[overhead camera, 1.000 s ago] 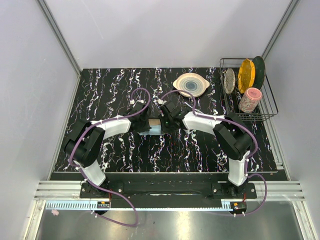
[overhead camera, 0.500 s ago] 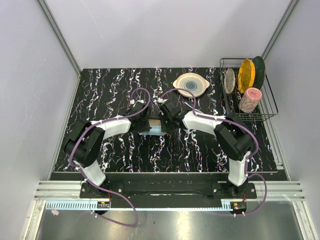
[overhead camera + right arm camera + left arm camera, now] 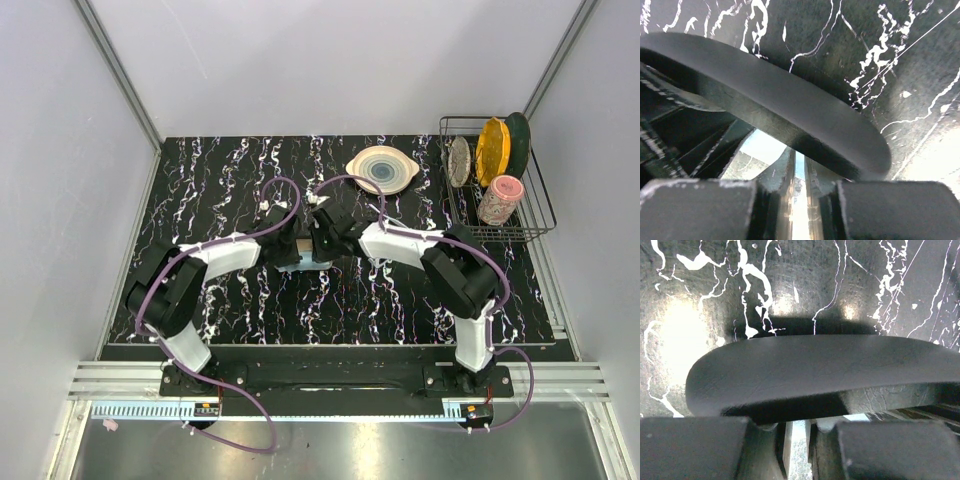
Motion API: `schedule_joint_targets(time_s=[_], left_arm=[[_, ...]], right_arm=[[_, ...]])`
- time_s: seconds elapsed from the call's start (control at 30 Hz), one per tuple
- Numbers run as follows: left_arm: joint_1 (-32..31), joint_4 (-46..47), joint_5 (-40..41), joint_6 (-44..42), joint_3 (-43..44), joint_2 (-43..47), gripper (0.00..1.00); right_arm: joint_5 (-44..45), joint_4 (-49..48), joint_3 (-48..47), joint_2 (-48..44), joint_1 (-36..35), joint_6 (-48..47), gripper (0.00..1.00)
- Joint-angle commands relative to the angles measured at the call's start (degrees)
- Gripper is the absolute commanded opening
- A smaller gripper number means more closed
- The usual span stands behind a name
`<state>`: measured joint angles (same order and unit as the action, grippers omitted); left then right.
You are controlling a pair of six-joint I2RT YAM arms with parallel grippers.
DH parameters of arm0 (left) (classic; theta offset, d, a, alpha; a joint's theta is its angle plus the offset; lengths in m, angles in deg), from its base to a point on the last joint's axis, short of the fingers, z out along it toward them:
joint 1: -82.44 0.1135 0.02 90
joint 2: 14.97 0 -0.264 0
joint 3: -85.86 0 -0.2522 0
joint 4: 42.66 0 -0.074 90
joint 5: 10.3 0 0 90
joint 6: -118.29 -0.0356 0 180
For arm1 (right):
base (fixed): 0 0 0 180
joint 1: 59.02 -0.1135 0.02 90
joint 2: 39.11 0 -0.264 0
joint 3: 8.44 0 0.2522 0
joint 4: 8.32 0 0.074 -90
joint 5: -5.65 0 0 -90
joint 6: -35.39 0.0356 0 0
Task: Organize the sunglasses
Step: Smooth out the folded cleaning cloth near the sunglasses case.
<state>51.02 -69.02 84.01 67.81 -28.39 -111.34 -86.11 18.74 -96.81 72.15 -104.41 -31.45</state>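
A black oblong case [image 3: 305, 240] lies at the table's middle, mostly covered by both grippers. My left gripper [image 3: 293, 250] and right gripper [image 3: 318, 248] meet over it from either side. In the left wrist view the case's black lid [image 3: 830, 370] arches just ahead of my left gripper [image 3: 799, 440], whose jaws stand shut to a thin slit. In the right wrist view the lid [image 3: 790, 110] curves over my right gripper [image 3: 800, 185], also shut to a slit. A light blue cloth [image 3: 309, 263] shows under the case, and in the right wrist view [image 3: 765, 145]. The sunglasses are hidden.
A cream plate [image 3: 381, 168] sits at the back centre. A wire dish rack [image 3: 536, 205] at the back right holds plates and a pink cup [image 3: 500, 199]. Grey walls close in the table's left, back and right sides.
My right gripper has moved left, closer to the left gripper. The tan lining and some of the blue cloth between them still show.
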Motion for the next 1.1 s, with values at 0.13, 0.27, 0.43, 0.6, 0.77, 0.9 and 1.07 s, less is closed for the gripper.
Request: schedule_joint_targets(time_s=[0.13,0.27,0.43,0.6,0.77,0.9,1.07], left_arm=[[-0.22,-3.83,1.92,-0.42,-2.06,3.12,0.21],[-0.22,-3.92,3.33,-0.42,-2.5,3.91,0.24],[-0.22,-5.85,7.45,-0.94,-2.33,4.62,0.25],[-0.22,-11.38,12.28,-0.59,0.13,4.45,0.26],[-0.22,-12.27,14.05,-0.77,0.22,7.34,0.28],[-0.22,-12.36,13.62,-0.68,0.13,9.1,0.34],[-0.13,-10.78,10.63,0.11,-0.39,8.58,0.38]], right_arm=[[0.97,-3.98,2.71,2.12,-1.2,-0.39,0.16],[1.5,-4.42,3.77,1.94,-1.55,-0.92,0.16],[4.57,-3.81,3.59,2.64,-2.34,-1.71,0.16],[5.98,-2.76,2.81,3.35,-2.6,-1.71,0.16],[7.03,-1.87,2.28,4.14,-2.6,-1.45,0.15],[7.03,-1.43,1.92,4.4,-2.6,-1.45,0.16],[6.51,-1.17,1.66,4.93,-2.6,-1.36,0.15]])
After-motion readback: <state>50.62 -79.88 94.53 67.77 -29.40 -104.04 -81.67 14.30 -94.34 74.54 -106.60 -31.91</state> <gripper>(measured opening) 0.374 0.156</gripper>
